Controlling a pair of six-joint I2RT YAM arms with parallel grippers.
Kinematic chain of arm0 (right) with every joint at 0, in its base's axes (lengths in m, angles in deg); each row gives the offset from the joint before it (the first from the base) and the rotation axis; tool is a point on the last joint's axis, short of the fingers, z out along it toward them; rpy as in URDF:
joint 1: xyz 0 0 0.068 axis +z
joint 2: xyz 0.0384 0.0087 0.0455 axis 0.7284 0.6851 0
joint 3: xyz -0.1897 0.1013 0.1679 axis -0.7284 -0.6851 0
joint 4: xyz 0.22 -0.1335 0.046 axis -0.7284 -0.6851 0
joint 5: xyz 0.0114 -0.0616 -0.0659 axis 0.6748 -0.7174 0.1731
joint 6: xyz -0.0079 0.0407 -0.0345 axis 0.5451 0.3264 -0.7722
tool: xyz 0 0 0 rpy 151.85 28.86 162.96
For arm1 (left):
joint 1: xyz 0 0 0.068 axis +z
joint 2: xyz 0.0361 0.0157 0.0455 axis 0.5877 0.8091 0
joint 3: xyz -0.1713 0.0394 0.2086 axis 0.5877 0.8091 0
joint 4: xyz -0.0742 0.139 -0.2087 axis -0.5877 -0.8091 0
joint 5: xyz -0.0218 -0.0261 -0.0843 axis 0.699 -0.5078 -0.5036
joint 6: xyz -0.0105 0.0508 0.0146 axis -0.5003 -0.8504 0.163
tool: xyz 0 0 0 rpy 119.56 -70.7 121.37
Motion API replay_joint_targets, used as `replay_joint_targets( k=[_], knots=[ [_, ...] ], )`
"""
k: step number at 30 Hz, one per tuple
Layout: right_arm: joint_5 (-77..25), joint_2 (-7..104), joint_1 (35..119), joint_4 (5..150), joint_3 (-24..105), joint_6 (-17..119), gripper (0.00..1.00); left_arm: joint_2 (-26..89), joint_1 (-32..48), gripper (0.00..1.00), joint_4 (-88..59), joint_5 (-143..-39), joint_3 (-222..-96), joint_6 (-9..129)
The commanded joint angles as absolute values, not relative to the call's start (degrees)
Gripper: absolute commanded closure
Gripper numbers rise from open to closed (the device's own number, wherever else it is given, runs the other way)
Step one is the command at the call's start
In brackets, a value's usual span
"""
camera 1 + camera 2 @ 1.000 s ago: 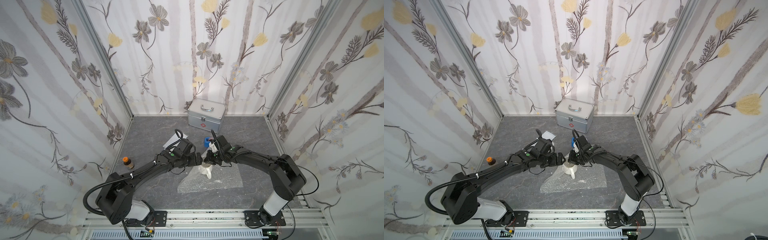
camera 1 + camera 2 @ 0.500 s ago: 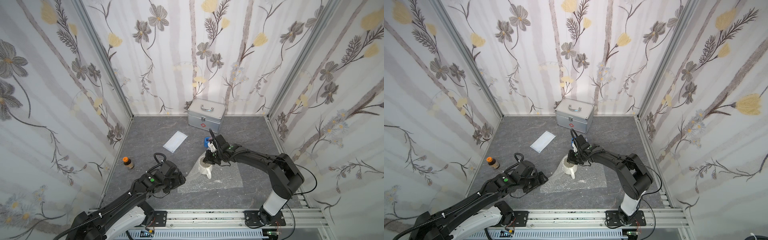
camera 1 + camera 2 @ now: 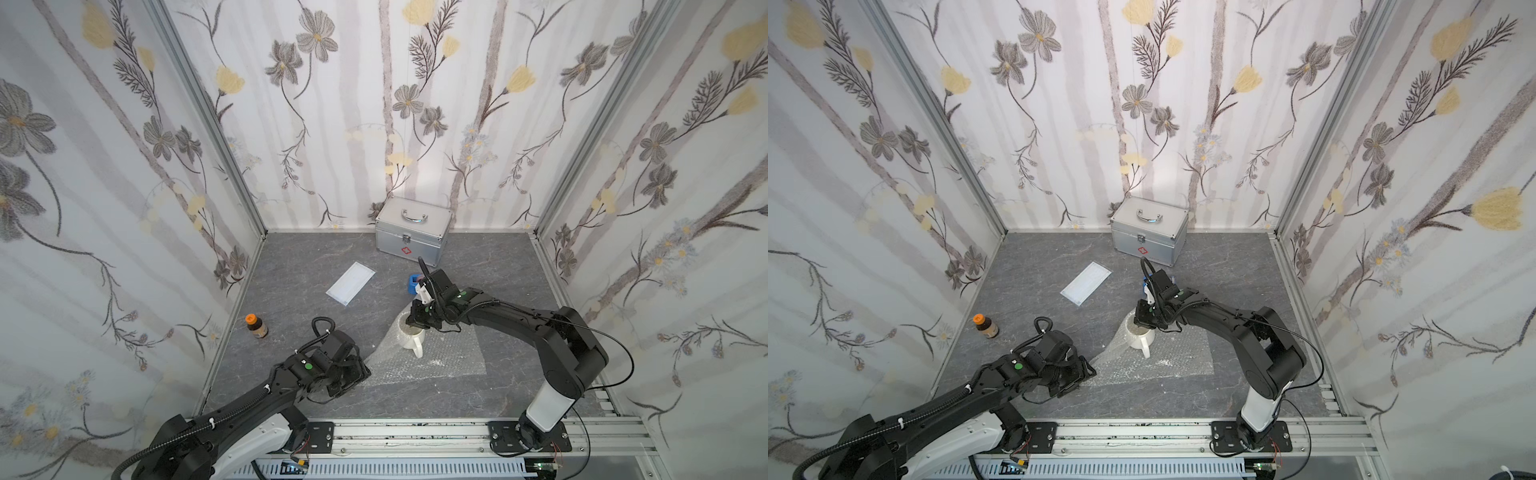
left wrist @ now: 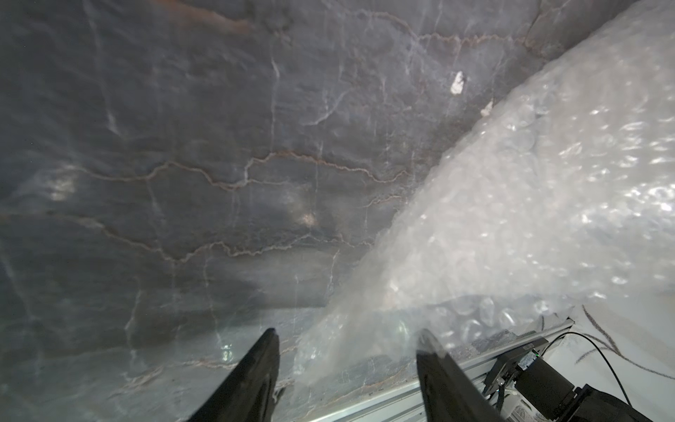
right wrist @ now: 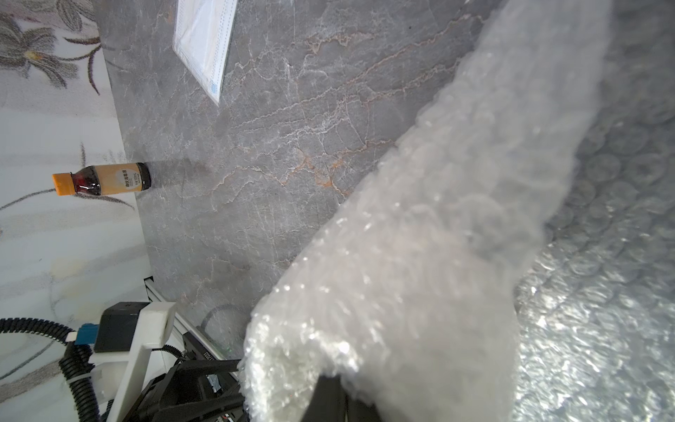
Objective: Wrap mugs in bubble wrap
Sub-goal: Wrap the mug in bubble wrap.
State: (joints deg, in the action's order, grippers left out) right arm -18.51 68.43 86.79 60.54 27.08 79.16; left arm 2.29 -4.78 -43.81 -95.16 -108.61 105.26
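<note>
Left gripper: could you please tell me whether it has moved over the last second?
Yes. The left gripper has pulled back from the cream mug toward the front rail, to a corner of the bubble wrap.

You have three white walls (image 3: 332,124) papered with grey and yellow flowers, joined by silver aluminium corner posts (image 3: 234,174), a dark grey marble-veined floor (image 3: 498,266), and a silver slotted rail (image 3: 415,432) along the near edge.

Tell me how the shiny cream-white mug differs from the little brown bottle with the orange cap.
The cream-white ceramic mug is open-topped with a loop handle; the small brown bottle is capped, handleless. The mug stands on clear bubble wrap, one side lifted against it; the bottle stands on bare grey tabletop. Both are upright.
</note>
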Motion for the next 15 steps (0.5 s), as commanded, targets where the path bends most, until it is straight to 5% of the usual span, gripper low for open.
replay_joint_targets(
  k=[1,11,15],
  knots=[
    [-18.81,68.27,86.83,61.56,27.23,79.24,0.99,3.56,-4.79,0.48,-42.53,-92.77,-109.4,103.73],
    [-19.03,67.99,86.93,61.58,27.26,79.33,0.99,6.85,-4.79,1.0,-40.66,-93.21,-114.02,100.76],
    [-19.03,68.04,87.01,61.56,27.23,79.33,0.99,7.76,-4.79,1.0,-41.79,-93.16,-119.02,97.87]
  ],
)
